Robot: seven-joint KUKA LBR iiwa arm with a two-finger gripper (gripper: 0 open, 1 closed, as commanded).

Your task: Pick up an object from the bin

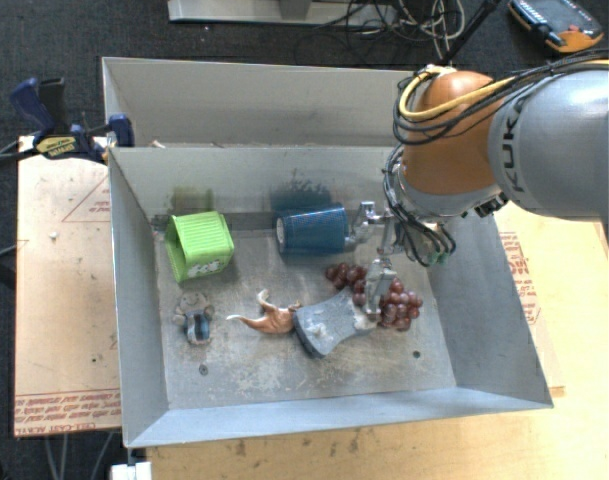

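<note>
Nearest you in the bin, a grey scrap lies touching a bunch of dark red grapes, with an orange toy just beside it and a small blue toy farther left. The gripper stands upright with its tip down in those grapes at the right middle, probably because the knobbly bunch offers many places to bite. You cannot tell whether it is released or clenched, so don't count the grapes as held. Behind, a blue cup on its side lies right beside the gripper, while a green block lies well apart from it and shouldn't hinder your lift.
</note>
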